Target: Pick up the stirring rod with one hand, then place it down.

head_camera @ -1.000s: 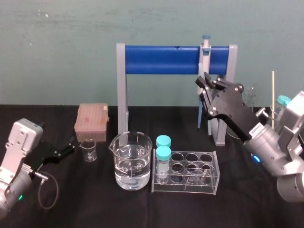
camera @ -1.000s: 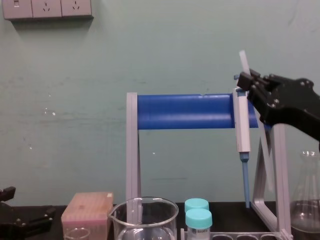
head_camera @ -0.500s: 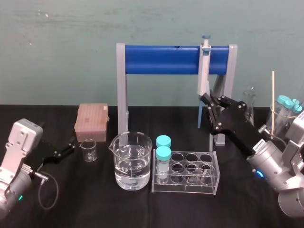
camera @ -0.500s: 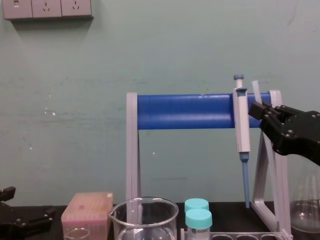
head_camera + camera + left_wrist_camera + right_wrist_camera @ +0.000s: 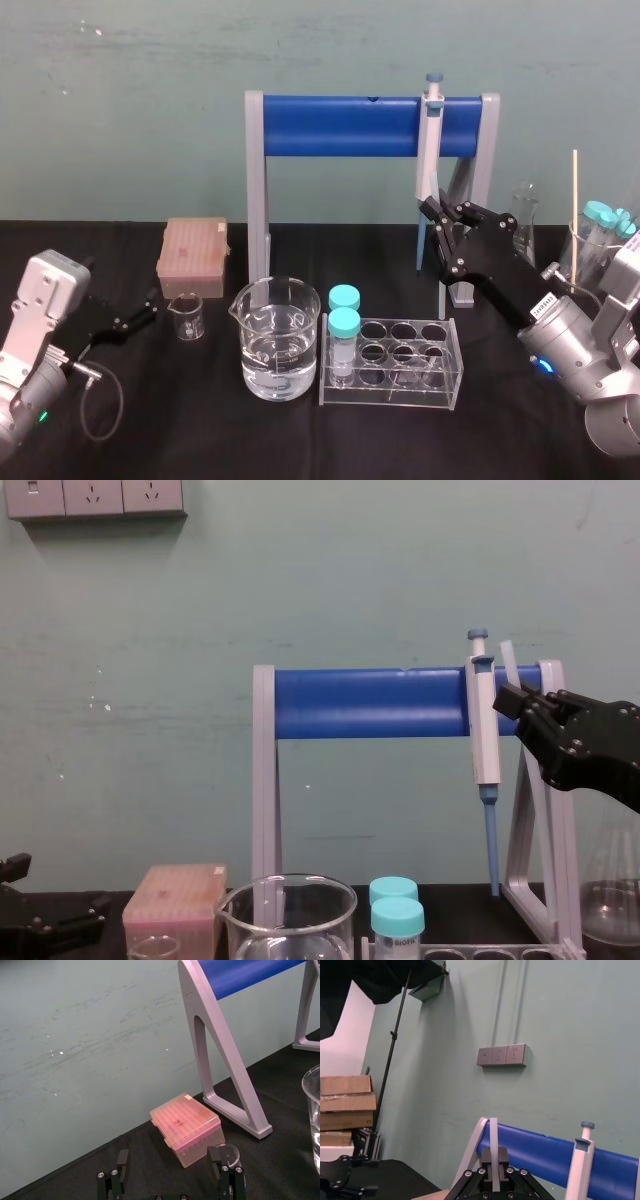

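the right hand (image 5: 516,702) is up in the air, shut tight on the stirring rod (image 5: 506,656). the rod sits between the fingers, and one end pokes up above the hand. the pipette (image 5: 485,730) hangs just beside the hand, on the blue rack (image 5: 370,702). if the hand swings that way, the rod could knock the pipette off. the rod is thin and smooth, so it may slip out, or snap if it hits the table (image 5: 200,400) too hard. the left gripper (image 5: 170,1187) rests far off from the hand, fingers wide apart.
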You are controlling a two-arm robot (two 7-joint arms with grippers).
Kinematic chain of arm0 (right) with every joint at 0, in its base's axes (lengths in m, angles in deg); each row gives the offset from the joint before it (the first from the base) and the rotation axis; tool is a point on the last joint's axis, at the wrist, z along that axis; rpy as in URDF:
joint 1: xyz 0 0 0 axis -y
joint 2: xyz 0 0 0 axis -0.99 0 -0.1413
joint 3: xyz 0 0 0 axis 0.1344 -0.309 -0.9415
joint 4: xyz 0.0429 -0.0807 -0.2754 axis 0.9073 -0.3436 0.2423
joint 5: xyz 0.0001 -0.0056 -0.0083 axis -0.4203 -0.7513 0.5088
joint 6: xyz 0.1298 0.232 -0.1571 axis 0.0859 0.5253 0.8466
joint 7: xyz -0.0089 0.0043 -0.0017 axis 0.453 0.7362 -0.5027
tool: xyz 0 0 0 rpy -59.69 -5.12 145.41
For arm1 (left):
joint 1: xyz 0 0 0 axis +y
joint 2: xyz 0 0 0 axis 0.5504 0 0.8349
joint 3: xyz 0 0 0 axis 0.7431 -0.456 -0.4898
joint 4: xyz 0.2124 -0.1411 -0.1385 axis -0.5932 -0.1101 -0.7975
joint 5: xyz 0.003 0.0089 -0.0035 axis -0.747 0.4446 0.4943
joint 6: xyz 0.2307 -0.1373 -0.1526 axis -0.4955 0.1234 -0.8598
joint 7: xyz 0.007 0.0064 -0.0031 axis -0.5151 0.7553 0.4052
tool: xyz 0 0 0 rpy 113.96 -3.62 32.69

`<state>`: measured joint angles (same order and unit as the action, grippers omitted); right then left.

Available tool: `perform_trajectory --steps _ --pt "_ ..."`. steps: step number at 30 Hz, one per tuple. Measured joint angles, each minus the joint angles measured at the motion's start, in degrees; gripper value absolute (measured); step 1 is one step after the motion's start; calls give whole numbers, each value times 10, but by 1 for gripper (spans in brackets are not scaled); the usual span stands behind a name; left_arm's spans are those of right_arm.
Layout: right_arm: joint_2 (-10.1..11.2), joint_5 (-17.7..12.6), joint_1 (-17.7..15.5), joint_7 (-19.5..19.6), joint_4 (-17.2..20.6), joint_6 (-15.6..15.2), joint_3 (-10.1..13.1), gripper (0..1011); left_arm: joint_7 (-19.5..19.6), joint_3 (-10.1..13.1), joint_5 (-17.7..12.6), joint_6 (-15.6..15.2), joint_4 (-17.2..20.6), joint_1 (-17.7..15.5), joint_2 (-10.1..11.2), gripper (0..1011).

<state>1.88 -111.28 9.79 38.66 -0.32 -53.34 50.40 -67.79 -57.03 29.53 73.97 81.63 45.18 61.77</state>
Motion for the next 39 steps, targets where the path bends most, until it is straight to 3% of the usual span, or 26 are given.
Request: perform_trajectory --steps 39 --pt "1 0 1 -1 1 1 -1 68 0 0 0 0 0 0 0 1000"
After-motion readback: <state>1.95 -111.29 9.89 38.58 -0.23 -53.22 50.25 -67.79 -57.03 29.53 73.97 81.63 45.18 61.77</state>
